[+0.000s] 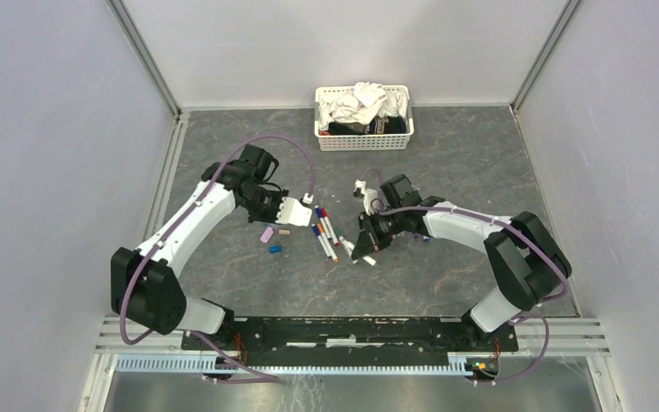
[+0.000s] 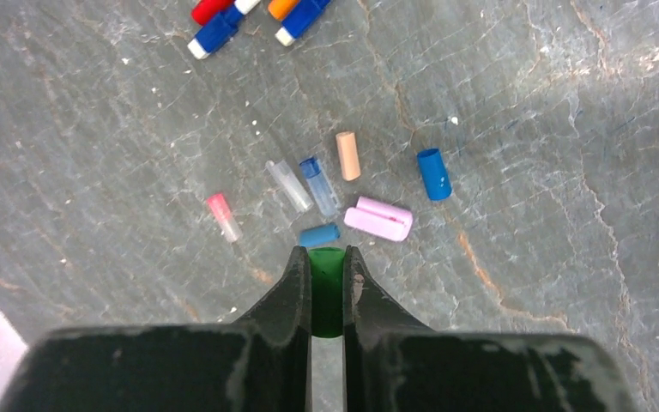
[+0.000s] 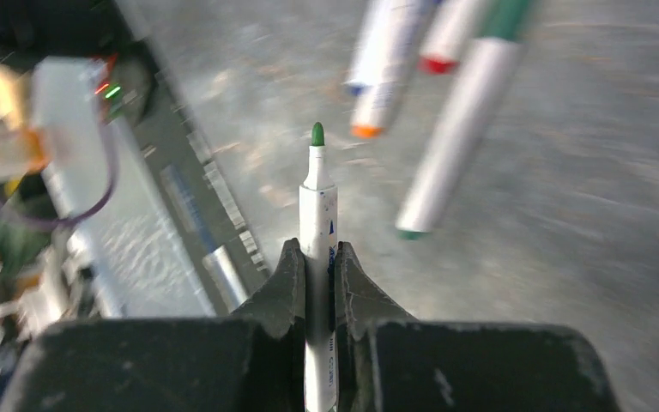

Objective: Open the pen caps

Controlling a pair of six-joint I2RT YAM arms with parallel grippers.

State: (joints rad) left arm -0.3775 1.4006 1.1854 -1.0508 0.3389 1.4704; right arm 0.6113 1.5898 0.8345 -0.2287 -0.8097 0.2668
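No writing can be read anywhere. The white pen bears small blue and grey print on its barrel, too blurred and tiny to make out.

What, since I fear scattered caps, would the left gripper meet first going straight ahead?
Probably the small blue cap, lying just beyond the left gripper, which is shut on a green cap; the gripper is well above the table.
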